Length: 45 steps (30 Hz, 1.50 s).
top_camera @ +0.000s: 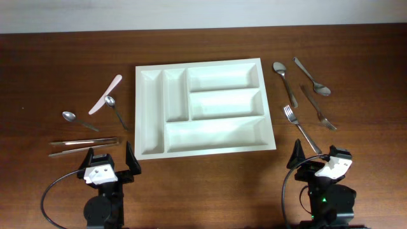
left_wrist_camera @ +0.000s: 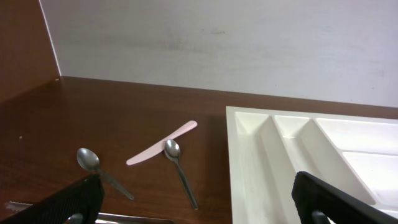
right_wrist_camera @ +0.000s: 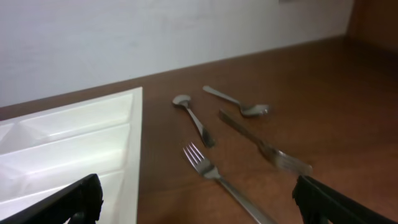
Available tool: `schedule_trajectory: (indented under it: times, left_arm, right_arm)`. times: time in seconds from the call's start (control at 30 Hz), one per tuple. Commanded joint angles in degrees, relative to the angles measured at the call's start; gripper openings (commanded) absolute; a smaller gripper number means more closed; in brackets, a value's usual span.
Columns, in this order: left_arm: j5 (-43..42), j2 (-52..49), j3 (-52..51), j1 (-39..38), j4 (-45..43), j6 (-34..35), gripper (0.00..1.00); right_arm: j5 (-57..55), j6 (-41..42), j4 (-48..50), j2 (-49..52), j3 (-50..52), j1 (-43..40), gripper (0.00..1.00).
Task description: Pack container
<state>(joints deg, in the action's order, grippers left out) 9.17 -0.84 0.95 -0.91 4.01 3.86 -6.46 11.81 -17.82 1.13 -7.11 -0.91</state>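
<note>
Your left gripper (top_camera: 109,156), right gripper (top_camera: 318,155): spread, empty; container (top_camera: 138,108) centred so each reaches flanking cutlery (top_camera: 302,130); pink piece (top_camera: 105,95) possibly a knife.

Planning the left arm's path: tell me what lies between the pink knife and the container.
A small metal spoon, its bowl beside the pink knife, its handle angling toward the container. It shows in the overhead and left wrist views.
</note>
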Motion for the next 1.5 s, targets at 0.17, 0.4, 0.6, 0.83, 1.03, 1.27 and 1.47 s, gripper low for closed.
schedule_trajectory:
  times: [0.17, 0.4, 0.6, 0.83, 1.03, 1.27, 1.47]
  left_arm:
    - [-0.61, 0.55, -0.44, -0.17, -0.13, -0.92, 0.99]
    - [-0.61, 0.55, -0.44, -0.17, -0.13, -0.92, 0.99]
    - [-0.61, 0.55, -0.44, -0.17, -0.13, -0.92, 0.99]
    - [-0.61, 0.55, -0.44, -0.17, -0.13, -0.92, 0.99]
    - [-0.61, 0.55, -0.44, -0.17, -0.13, -0.92, 0.99]
    - [-0.61, 0.55, -0.44, -0.17, -0.13, -0.92, 0.99]
    - [-0.61, 0.55, -0.44, -0.17, -0.13, -0.92, 0.99]
  right_arm:
    - [-3.28, 3.72, -9.11, 10.69, -19.8, 0.52, 0.99]
    - [-3.26, 3.69, -27.28, 33.24, -44.98, 0.52, 0.99]
    - [-1.33, 3.69, -41.16, 53.51, -65.88, -1.05, 0.99]
    - [12.11, 3.69, -45.44, 70.9, -81.5, -6.36, 0.99]
    - [12.76, 3.67, -41.35, 78.97, -83.1, -8.7, 0.99]
    - [22.6, 6.01, -35.56, 90.55, -83.1, -18.82, 0.99]
    - [29.16, 8.48, -31.26, 98.86, -83.1, -25.77, 0.99]
